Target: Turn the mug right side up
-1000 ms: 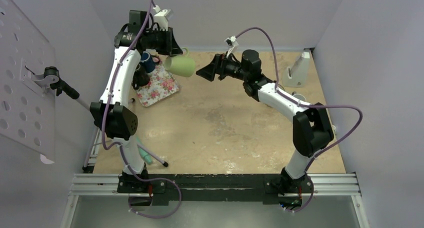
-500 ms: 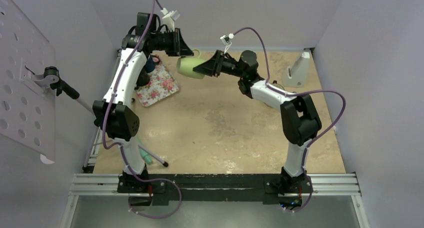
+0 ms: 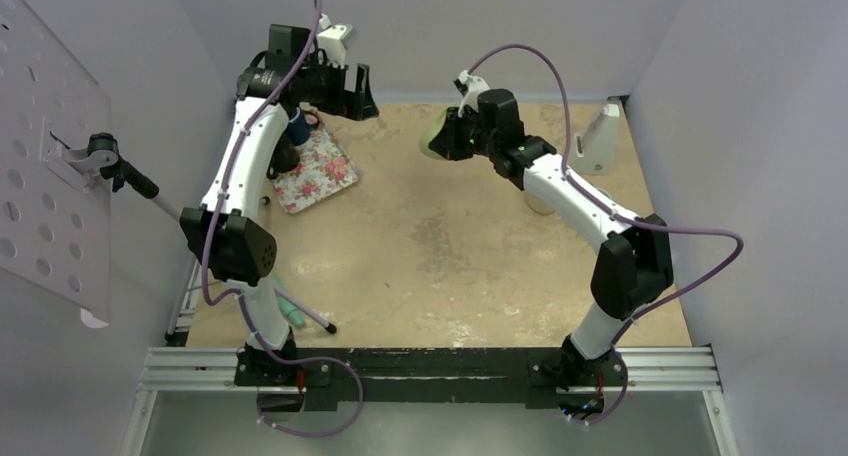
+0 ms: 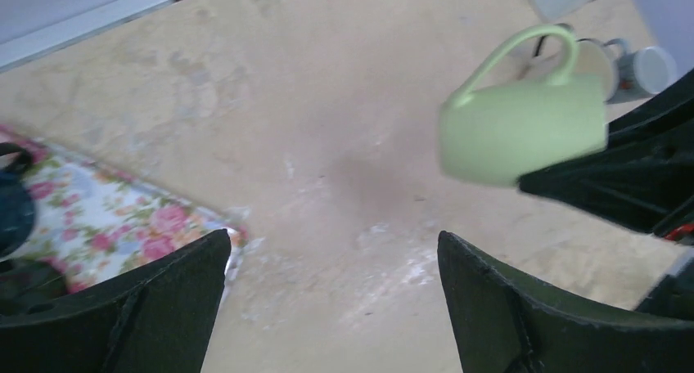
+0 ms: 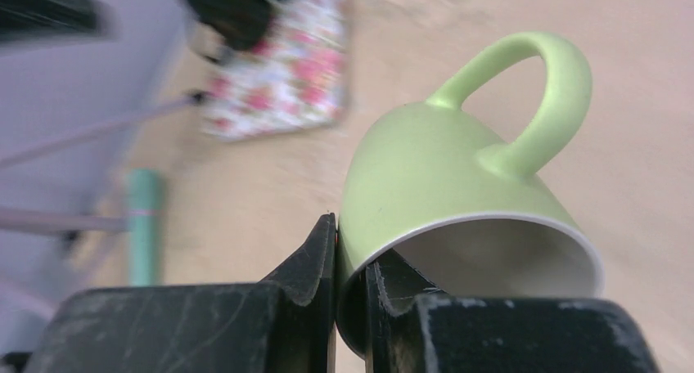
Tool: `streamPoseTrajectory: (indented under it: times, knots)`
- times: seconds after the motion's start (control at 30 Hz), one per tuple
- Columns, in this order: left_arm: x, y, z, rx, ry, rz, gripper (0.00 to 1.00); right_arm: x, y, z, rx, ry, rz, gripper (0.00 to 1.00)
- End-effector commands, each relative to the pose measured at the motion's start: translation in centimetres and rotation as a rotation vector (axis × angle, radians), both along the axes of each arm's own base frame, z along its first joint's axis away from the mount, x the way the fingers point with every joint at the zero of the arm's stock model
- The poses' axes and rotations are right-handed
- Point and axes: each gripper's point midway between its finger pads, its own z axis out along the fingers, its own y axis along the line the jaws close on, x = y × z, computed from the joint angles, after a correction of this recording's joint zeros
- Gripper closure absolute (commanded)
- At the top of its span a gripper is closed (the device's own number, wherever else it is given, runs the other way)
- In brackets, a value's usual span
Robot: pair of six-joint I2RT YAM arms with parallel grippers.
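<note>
The light green mug [image 5: 442, 185] hangs in the air on its side, handle up, with my right gripper [image 5: 350, 250] shut on its rim, one finger outside the wall and one inside the mouth. From above only a pale green edge of the mug [image 3: 432, 142] shows under the right gripper [image 3: 442, 136] over the far middle of the table. In the left wrist view the mug [image 4: 524, 128] floats to the upper right. My left gripper [image 4: 331, 250] stands wide open with nothing between its fingers. It is high at the back left [image 3: 355, 81], apart from the mug.
A floral mat [image 3: 318, 171] with a dark blue cup [image 3: 297, 126] lies under the left arm. A white stand [image 3: 598, 136] sits far right, with grey mugs [image 4: 646, 62] nearby. A teal tool [image 3: 291, 313] lies at the near left. A pegboard [image 3: 40, 176] lines the left wall.
The left gripper let go of the mug and opened. The right gripper closed on the mug's rim and carried it right.
</note>
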Motion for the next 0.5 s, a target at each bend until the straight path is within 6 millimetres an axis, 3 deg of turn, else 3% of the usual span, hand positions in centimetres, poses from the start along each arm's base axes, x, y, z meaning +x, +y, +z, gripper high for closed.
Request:
streamPoseTrajectory:
  times: [0.0,0.17,0.3,0.47]
  knots:
    - [0.4,5.2,1.9,0.245,-0.131,0.109,0.0,-0.2,-9.5,-2.8,-0.489,0.009,-0.228,1.0]
    - [0.7,8.0,-0.8,0.384,-0.087,0.153,0.0,-3.5,-12.8,-7.7,-0.686,0.158,-0.207,1.0]
    - [0.8,10.1,-3.0,0.491,-0.039,0.171,0.0,-5.5,-14.0,-11.5,-0.752,0.272,-0.2,1.0]
    - [0.8,12.7,-4.9,0.565,0.02,0.192,0.0,-6.6,-14.3,-14.5,-0.758,0.327,-0.197,1.0]
